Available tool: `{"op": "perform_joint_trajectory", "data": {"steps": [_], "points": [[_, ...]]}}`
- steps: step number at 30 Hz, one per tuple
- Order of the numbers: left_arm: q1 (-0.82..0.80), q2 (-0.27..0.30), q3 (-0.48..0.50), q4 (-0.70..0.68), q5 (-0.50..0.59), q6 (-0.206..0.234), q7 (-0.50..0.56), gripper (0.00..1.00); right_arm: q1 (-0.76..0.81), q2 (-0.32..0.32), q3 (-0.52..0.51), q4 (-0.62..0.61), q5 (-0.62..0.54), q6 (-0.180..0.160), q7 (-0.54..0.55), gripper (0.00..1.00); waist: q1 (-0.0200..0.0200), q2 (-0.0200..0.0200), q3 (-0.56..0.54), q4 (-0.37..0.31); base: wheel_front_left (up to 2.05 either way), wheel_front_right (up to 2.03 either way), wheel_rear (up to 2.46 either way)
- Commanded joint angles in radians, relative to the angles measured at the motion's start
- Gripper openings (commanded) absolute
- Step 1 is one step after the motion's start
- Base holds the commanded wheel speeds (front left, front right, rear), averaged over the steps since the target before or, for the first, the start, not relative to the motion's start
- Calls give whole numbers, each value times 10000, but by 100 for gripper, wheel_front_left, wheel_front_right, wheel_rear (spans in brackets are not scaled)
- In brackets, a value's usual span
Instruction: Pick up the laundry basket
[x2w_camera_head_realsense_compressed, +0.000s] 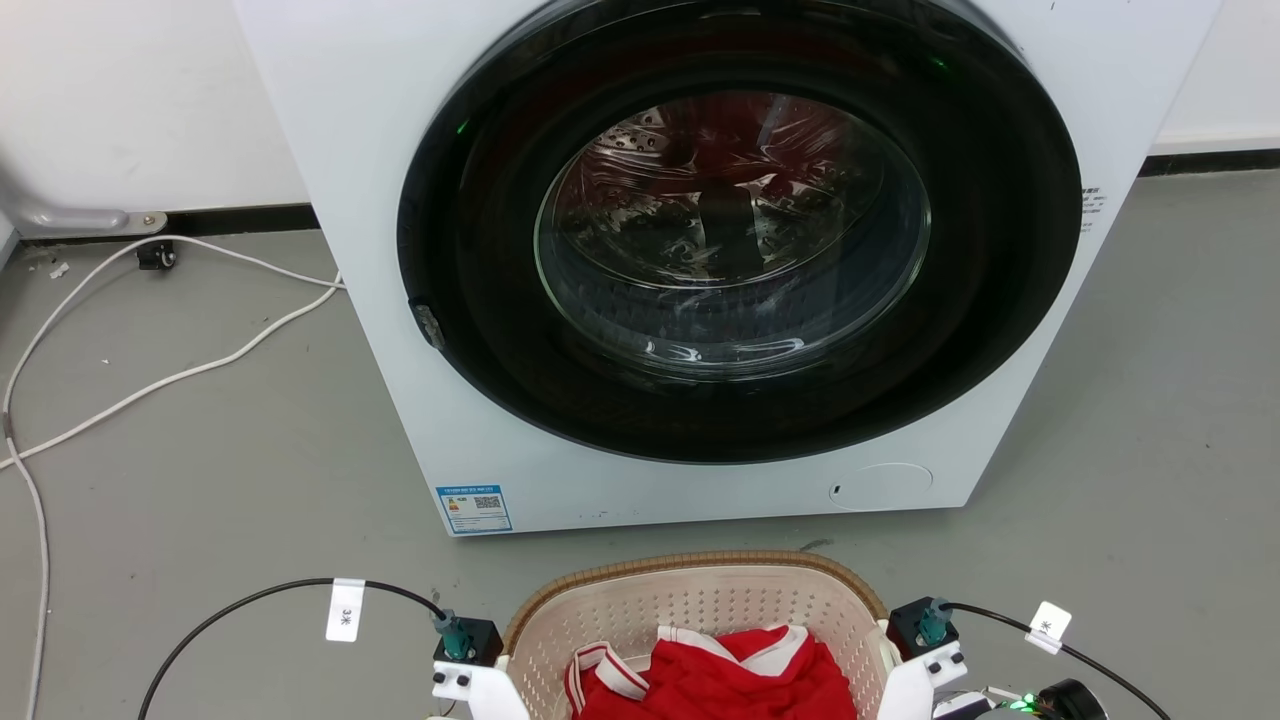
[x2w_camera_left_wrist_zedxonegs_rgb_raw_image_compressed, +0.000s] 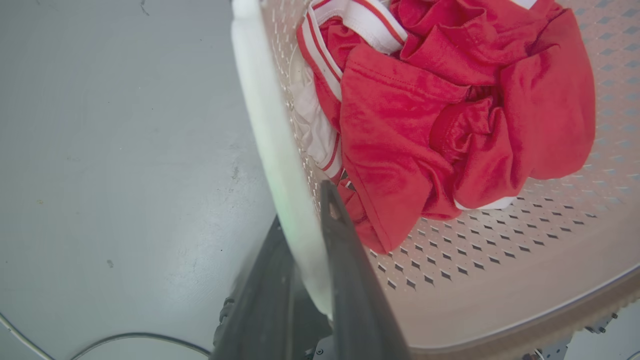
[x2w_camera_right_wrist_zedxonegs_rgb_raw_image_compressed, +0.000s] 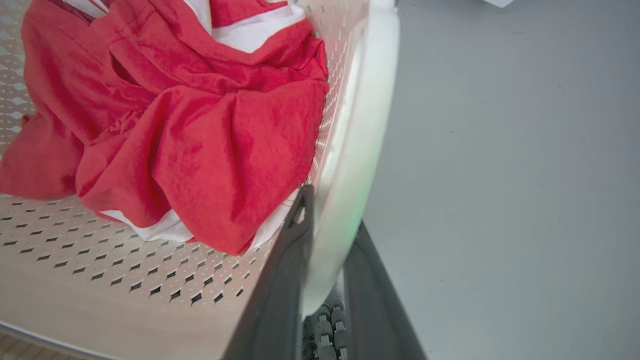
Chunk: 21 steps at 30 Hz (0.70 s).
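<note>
Nearest the robot, the left gripper (x2w_camera_left_wrist_zedxonegs_rgb_raw_image_compressed: 302, 210) was clenched on the laundry basket (x2w_camera_head_realsense_compressed: 700, 562) by its left-side handle (x2w_camera_left_wrist_zedxonegs_rgb_raw_image_compressed: 267, 125), one dark finger inside the wall and one outside. The right gripper (x2w_camera_right_wrist_zedxonegs_rgb_raw_image_compressed: 332, 212) clasped the right-side handle (x2w_camera_right_wrist_zedxonegs_rgb_raw_image_compressed: 362, 125) the same way. The basket sat between the two claws, low in the head view, holding a crumpled red garment (x2w_camera_head_realsense_compressed: 720, 680). Beyond it on the grey floor (x2w_camera_head_realsense_compressed: 200, 500) stood the washer (x2w_camera_head_realsense_compressed: 720, 270), door shut, with a white cable (x2w_camera_head_realsense_compressed: 180, 375) trailing at its left.
</note>
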Motion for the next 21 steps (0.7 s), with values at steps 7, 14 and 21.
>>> {"op": "perform_joint_trajectory", "data": {"steps": [7,14,21], "points": [[-116,-111,-201,-105,-150,-37,62,0,-148,103,168,-98,92,115,52,0,0,0,1,1,0,0,0],[-123,-123,-320,-83,-271,-37,35,0,-108,52,241,-98,193,115,102,0,0,0,-14,31,0,0,0],[-191,-90,-424,-63,-340,-36,5,0,-117,37,302,-98,279,113,73,0,0,0,-40,62,0,0,0]]}}
